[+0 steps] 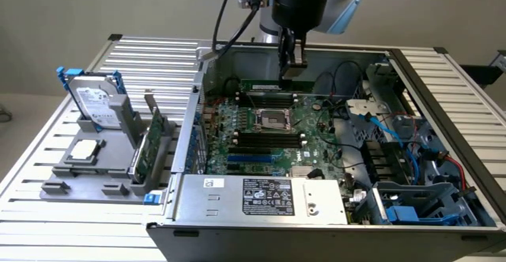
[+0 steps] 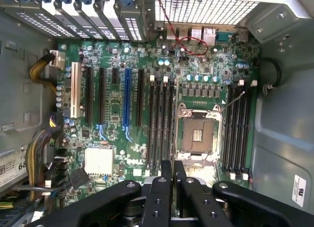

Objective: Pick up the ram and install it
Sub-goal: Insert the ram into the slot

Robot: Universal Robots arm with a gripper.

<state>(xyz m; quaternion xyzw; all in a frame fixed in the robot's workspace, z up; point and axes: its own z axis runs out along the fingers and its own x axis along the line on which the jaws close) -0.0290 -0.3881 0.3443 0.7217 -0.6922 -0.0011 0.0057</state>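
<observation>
Between the fingers [image 2: 158,197], the ram [image 1: 273,86] shows long, narrow, dark green.

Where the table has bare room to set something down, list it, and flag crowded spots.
Free: table slats beyond the hard drive; slats nearer than the grey fixture. Crowded: the fixture itself and the computer case, where the gripper hangs.

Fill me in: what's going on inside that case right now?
The arm's pincer hangs low inside the open computer case, above the memory slots on the far side of the CPU socket. The ram sits lengthwise right at its tip, along those slots; whether it is gripped or already seated cannot be told. On the rack at the exterior view's left, a hard drive and an expansion card stand in their holders.
</observation>
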